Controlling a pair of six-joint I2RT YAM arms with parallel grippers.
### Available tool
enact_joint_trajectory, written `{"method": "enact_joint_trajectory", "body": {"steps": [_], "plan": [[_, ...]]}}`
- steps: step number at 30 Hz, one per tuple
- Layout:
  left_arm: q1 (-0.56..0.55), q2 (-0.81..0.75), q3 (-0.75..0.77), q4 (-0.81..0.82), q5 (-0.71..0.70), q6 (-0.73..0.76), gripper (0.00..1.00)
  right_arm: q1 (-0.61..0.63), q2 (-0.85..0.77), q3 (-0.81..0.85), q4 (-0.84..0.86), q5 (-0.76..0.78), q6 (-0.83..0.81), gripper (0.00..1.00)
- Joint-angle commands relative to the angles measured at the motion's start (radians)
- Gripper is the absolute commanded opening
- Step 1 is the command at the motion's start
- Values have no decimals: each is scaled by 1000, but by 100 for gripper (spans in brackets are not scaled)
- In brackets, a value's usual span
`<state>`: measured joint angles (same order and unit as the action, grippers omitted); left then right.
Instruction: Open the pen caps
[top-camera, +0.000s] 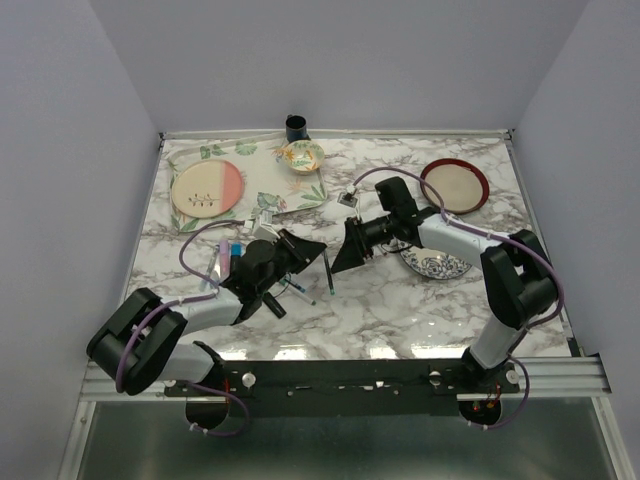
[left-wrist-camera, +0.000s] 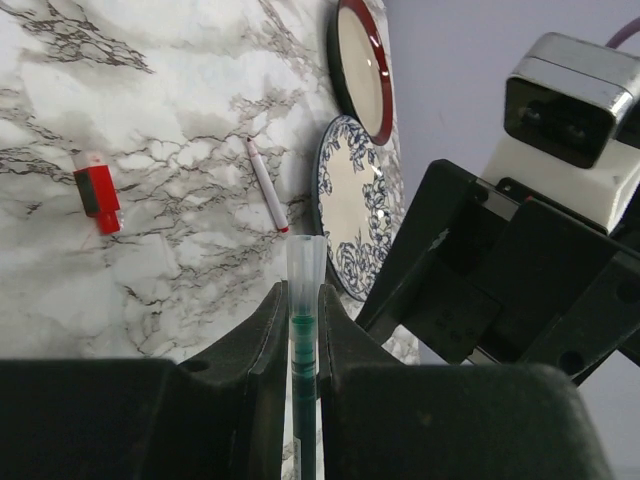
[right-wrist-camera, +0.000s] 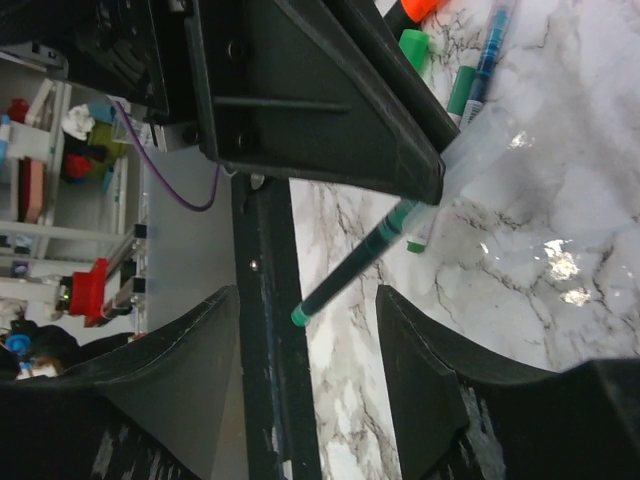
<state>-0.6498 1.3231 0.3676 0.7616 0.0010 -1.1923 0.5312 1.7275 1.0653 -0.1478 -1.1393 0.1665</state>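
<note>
**Desk, viewed from the near edge to the far edge.**

Around the middle of the desk (top-camera: 400, 310), somewhat closer to its near edge, the left end effector (left-wrist-camera: 303, 300) is shown clenched on a thin green pen (left-wrist-camera: 303, 345). The pen is pinched between both fingers. Its clear cap (left-wrist-camera: 305, 262) is seated on the pen and projects past the fingertips.

Directly opposite, the right end effector (right-wrist-camera: 308, 292) is shown released, with its fingers spread. In the right wrist view the pen's uncapped green end appears in the gap between them, and no contact with either finger is seen.

Toward the left edge, a group of pens (top-camera: 227, 254) is laid on the marble. An orange cap (right-wrist-camera: 415, 8) and a green cap (right-wrist-camera: 413, 45) are visible among them. Whether these two are seated on bodies cannot be told.

Toward the right edge, a blue-patterned plate (top-camera: 445, 268) is partly covered by the right arm. A thin white pen with a red tip (left-wrist-camera: 267, 185) lies just beside its rim. A red cap (left-wrist-camera: 99, 198) lies alone on bare marble, well apart from both.

Farther back, a red-rimmed plate (top-camera: 455, 187) is set near the far right corner and a pink-and-cream plate (top-camera: 225, 180) toward the far left corner. A small patterned bowl (top-camera: 303, 155) and a dark cup (top-camera: 297, 127) stand at the far edge.
</note>
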Motion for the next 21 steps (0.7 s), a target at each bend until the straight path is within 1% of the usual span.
{"method": "enact_joint_trajectory", "body": {"steps": [1, 5, 8, 10, 14, 15, 16, 17, 18, 20, 21], "plan": [[-25, 31, 36, 82, -18, -20, 0, 36, 29, -19, 93, 65, 142, 65], [-33, 36, 37, 94, -41, -27, 0, 50, 38, -19, 96, 102, 149, 62], [-39, 25, 30, 90, -71, -35, 0, 55, 49, -21, 99, 116, 163, 58], [-40, 15, 21, 70, -101, -46, 0, 61, 55, -18, 99, 121, 169, 43], [-44, -12, -4, 54, -177, -66, 0, 67, 66, 2, 70, 105, 163, 22], [-42, -16, -10, 47, -186, -67, 0, 67, 66, 5, 64, 102, 154, 9], [-44, -28, -13, 42, -193, -67, 0, 70, 67, 21, 54, 99, 143, 2], [-44, -32, -12, 38, -194, -64, 0, 72, 72, 31, 16, 98, 130, 1], [-44, -35, -10, 30, -191, -64, 8, 73, 76, 47, -10, 84, 89, 1], [-44, -35, -7, 30, -176, -53, 27, 75, 81, 70, -42, 61, 58, 1], [-44, -30, -6, 42, -155, -49, 39, 75, 81, 73, -47, 31, 38, 1]]}}
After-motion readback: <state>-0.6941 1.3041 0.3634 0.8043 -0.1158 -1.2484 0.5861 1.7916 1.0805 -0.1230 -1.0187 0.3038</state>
